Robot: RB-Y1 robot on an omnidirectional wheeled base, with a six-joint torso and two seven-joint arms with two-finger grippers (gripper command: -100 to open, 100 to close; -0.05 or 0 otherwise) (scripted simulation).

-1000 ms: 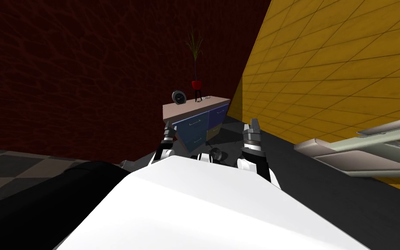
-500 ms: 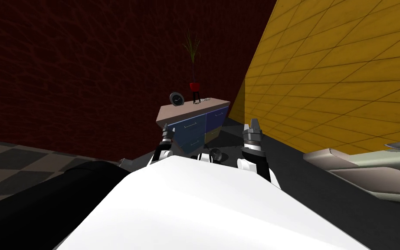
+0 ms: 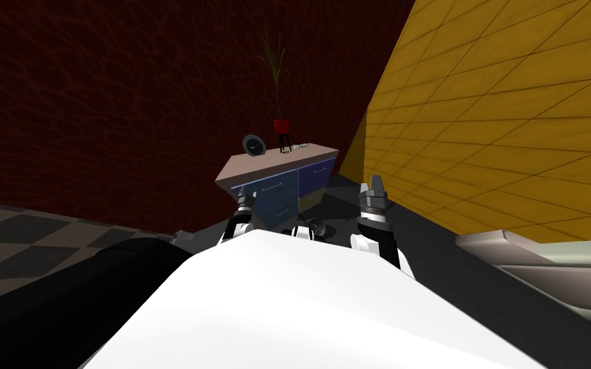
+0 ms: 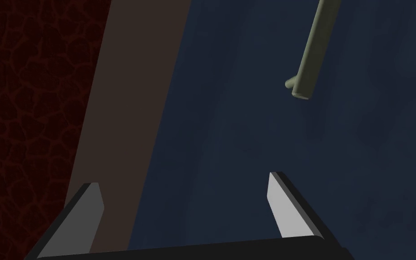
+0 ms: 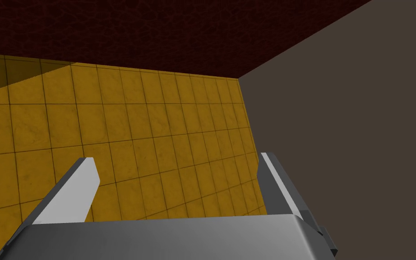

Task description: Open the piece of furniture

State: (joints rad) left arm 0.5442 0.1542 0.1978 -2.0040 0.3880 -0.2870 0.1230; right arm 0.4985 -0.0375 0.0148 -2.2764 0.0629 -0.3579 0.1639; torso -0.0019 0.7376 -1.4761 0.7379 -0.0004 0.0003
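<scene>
one dresser [image 3: 288, 192], blue fronts, stood against the dark red wall [image 3: 95, 96], in the corner by the yellow tiled wall [image 3: 512, 128]. on the dresser's pale brown surface [image 3: 275, 163]: one round clock [image 3: 254, 145] and one plant in a red pot [image 3: 280, 125]. one left pincer [image 4: 183, 179], fingers spread, faced the dresser's blue front, near one bar handle [image 4: 313, 49] but apart from it. one right pincer [image 5: 176, 156], fingers spread, hung off the dresser's right end.

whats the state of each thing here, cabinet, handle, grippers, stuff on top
cabinet: fronts flush, looks shut
handle: not gripped
left gripper: open, empty, facing the cabinet
right gripper: open, empty
clock: upright on cabinet top
potted plant: upright on cabinet top
</scene>
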